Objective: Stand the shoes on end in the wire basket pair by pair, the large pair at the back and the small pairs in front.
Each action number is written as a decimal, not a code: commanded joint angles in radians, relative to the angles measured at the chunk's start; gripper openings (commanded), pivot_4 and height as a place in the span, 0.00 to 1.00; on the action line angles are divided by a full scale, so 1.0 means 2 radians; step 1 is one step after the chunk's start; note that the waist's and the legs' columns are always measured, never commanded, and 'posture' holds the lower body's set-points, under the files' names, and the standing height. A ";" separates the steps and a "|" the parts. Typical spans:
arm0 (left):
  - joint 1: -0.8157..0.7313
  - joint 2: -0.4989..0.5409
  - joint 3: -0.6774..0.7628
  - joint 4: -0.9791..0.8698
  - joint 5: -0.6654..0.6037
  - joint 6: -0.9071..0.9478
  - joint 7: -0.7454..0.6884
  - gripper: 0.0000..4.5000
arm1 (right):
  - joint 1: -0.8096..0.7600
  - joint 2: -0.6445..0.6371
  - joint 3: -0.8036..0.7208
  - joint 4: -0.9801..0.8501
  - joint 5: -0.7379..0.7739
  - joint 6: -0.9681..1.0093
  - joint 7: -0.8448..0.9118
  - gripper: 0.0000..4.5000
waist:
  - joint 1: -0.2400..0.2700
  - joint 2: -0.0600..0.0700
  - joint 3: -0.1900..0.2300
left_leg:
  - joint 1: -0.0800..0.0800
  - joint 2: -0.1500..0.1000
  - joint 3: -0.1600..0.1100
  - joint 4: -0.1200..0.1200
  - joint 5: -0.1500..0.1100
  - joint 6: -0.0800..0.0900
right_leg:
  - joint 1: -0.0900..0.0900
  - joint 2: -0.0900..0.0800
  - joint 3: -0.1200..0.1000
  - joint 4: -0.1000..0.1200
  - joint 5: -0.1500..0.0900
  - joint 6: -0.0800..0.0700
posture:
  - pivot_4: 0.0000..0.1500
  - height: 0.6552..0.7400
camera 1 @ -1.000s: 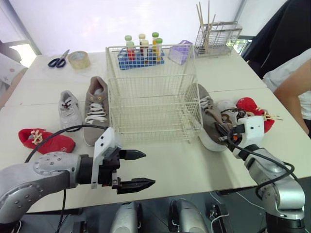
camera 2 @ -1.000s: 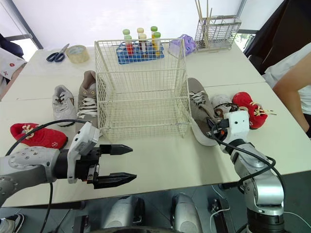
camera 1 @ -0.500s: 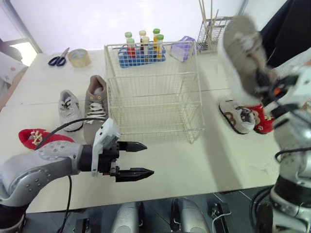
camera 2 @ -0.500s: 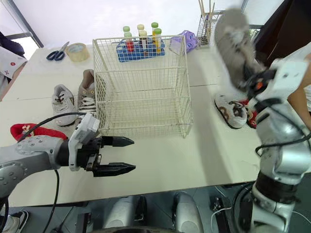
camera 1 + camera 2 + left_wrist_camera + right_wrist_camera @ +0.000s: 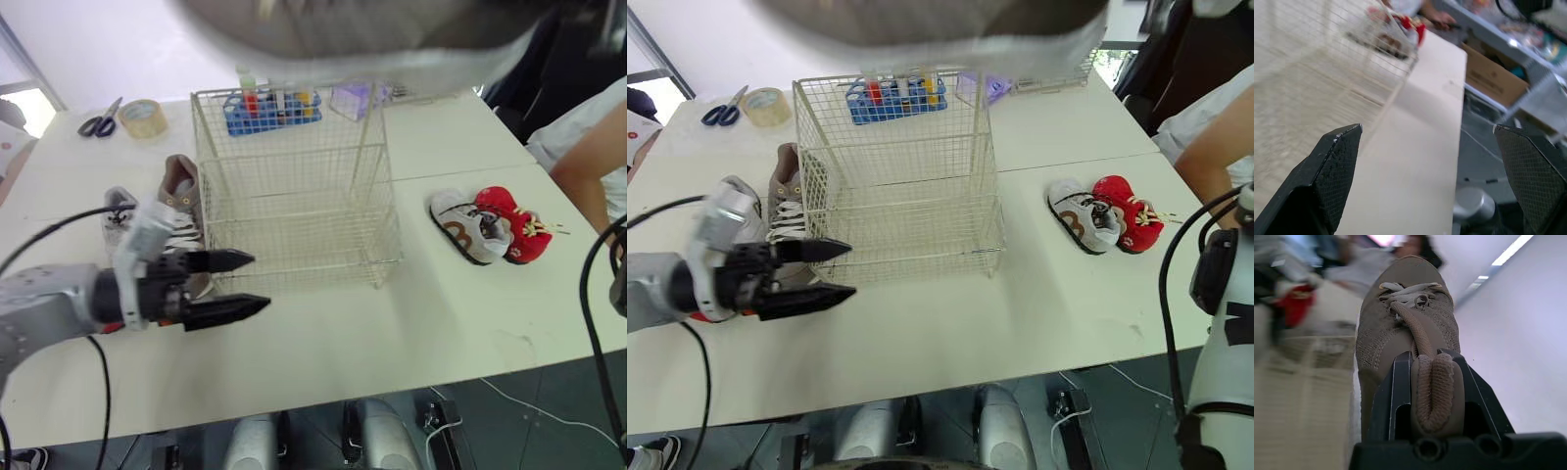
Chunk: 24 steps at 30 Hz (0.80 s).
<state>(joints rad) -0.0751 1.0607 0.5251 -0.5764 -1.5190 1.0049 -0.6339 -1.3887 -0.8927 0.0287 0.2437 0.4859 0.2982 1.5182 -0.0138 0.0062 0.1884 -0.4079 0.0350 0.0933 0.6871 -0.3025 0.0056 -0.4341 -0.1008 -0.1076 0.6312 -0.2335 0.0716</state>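
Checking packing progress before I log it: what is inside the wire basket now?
No shoe is inside the wire basket; its wire floor shows bare. The right gripper holds the large brown shoe aloft, which covers only the view above the back rim, nothing inside.

1. Wire basket (image 5: 294,186): at the centre of the worktop (image 5: 411,313).
2. Held large shoe (image 5: 362,39): in the right tool (image 5: 1431,363), above the basket.
3. Second large shoe (image 5: 183,196): just left of the basket, with a small shoe (image 5: 118,208) on its left.
4. Two more small shoes (image 5: 468,225): touching each other, right of the basket.
5. Tube rack (image 5: 269,106): behind the basket.
6. Scissors (image 5: 96,119) and tape roll (image 5: 143,117): at the back left.
7. Left tool (image 5: 260,281): before the basket's left front corner.
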 commanded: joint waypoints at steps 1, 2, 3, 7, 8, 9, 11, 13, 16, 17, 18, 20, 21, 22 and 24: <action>0.065 0.019 0.147 0.012 -0.093 0.038 0.030 1.00 | -0.031 -0.016 -0.006 0.029 0.026 -0.007 0.044 0.07 | 0.002 -0.001 0.001 | 0.000 -0.001 0.000 0.000 0.000 0.000 | 0.000 -0.001 0.000 0.000 0.000 0.000 | 1.00 1.00; 0.095 0.024 0.200 0.016 -0.105 0.062 0.023 1.00 | -0.031 -0.021 0.003 0.034 0.040 -0.006 0.047 0.07 | 0.001 -0.001 0.001 | 0.000 -0.001 0.000 0.001 0.000 0.000 | 0.000 -0.001 0.000 0.000 0.000 0.000 | 1.00 1.00; 0.123 0.028 0.248 0.022 -0.107 0.084 0.014 1.00 | -0.030 -0.026 0.012 0.037 0.052 -0.009 0.048 0.07 | 0.001 -0.001 0.001 | -0.001 -0.001 0.000 0.001 0.000 0.000 | 0.000 -0.001 0.000 0.000 0.000 0.000 | 1.00 1.00; 0.174 0.054 0.384 0.098 -0.069 0.132 -0.019 1.00 | -0.024 -0.041 0.053 0.041 0.102 -0.041 0.048 0.07 | 0.000 -0.002 0.002 | -0.001 -0.001 0.000 0.001 0.000 0.000 | 0.000 -0.001 -0.001 0.000 -0.001 0.001 | 1.00 1.00; 0.174 0.066 0.394 0.114 -0.052 0.136 -0.037 1.00 | -0.022 -0.046 0.069 0.037 0.114 -0.054 0.048 0.07 | 0.001 -0.002 0.002 | -0.001 -0.001 0.000 0.001 0.000 0.000 | 0.000 -0.001 -0.001 0.000 -0.001 0.001 | 1.00 1.00; 0.171 0.078 0.394 0.127 -0.039 0.139 -0.054 1.00 | -0.020 -0.051 0.085 0.033 0.125 -0.067 0.048 0.07 | 0.001 -0.002 0.002 | 0.000 -0.001 0.000 0.001 0.000 -0.001 | 0.000 -0.001 -0.001 0.000 -0.001 0.001 | 1.00 1.00; 0.133 0.114 0.351 0.163 -0.049 0.127 -0.075 1.00 | -0.023 -0.057 0.125 0.023 0.133 -0.105 0.048 0.07 | 0.002 -0.002 0.002 | 0.000 -0.001 0.000 0.001 0.001 -0.002 | 0.000 0.000 -0.001 0.001 -0.001 0.001 | 1.00 1.00; 0.095 0.138 0.304 0.186 -0.059 0.116 -0.092 1.00 | -0.029 -0.062 0.154 0.016 0.138 -0.135 0.048 0.07 | 0.002 -0.002 0.002 | 0.000 -0.001 -0.001 0.000 0.001 -0.003 | 0.000 0.000 -0.001 0.001 -0.001 0.000 | 1.00 1.00; 0.002 0.174 0.155 0.199 -0.055 0.068 -0.136 1.00 | -0.040 -0.067 0.183 -0.009 0.158 -0.174 0.048 0.07 | 0.001 -0.002 0.002 | 0.000 -0.001 -0.001 0.000 0.001 -0.003 | -0.001 0.000 -0.001 0.001 0.000 0.000 | 1.00 1.00; -0.041 0.178 0.098 0.208 -0.047 0.054 -0.154 1.00 | -0.044 -0.070 0.190 -0.016 0.163 -0.183 0.048 0.07 | 0.001 -0.002 0.002 | 0.000 -0.001 0.000 0.000 0.001 -0.003 | -0.001 0.000 -0.001 0.002 0.000 0.000 | 1.00 1.00; -0.087 0.175 0.045 0.220 -0.035 0.050 -0.173 1.00 | -0.048 -0.076 0.198 -0.023 0.170 -0.188 0.048 0.07 | 0.000 -0.002 0.002 | 0.000 -0.002 0.000 0.000 0.001 -0.003 | -0.001 0.000 -0.001 0.002 0.000 0.000 | 1.00 1.00; -0.166 0.162 -0.038 0.236 -0.009 0.053 -0.208 1.00 | -0.053 -0.089 0.209 -0.030 0.181 -0.195 0.048 0.07 | 0.001 -0.002 0.002 | -0.001 -0.002 0.001 0.000 0.002 -0.003 | -0.002 0.000 0.000 0.003 0.000 0.000 | 1.00 1.00; -0.198 0.154 -0.072 0.239 0.009 0.056 -0.227 1.00 | -0.056 -0.096 0.213 -0.032 0.186 -0.197 0.048 0.07 | 0.001 -0.003 0.003 | -0.001 -0.002 0.001 0.000 0.002 -0.003 | -0.003 0.000 0.000 0.003 0.000 0.000 | 1.00 1.00; -0.226 0.146 -0.103 0.240 0.030 0.058 -0.246 1.00 | -0.059 -0.102 0.216 -0.032 0.192 -0.200 0.048 0.07 | 0.001 -0.003 0.003 | -0.001 -0.002 0.003 0.000 0.002 -0.003 | -0.003 0.000 0.000 0.002 0.000 0.000 | 1.00 1.00; -0.281 0.122 -0.164 0.242 0.074 0.061 -0.284 1.00 | -0.065 -0.117 0.222 -0.033 0.205 -0.206 0.048 0.07 | 0.001 -0.003 0.003 | -0.001 -0.002 0.004 0.000 0.002 -0.003 | -0.003 0.001 0.000 0.002 0.000 0.000 | 1.00 1.00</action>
<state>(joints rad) -0.5892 1.3103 0.2550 -0.0901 -1.4319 1.1278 -1.1357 -1.4725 -1.1015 0.4973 0.1813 0.8417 -0.0943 1.6115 -0.0117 -0.0003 0.1940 -0.4101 0.0317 0.1016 0.6864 -0.2994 0.0000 -0.4403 -0.0997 -0.1074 0.6351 -0.2341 0.0723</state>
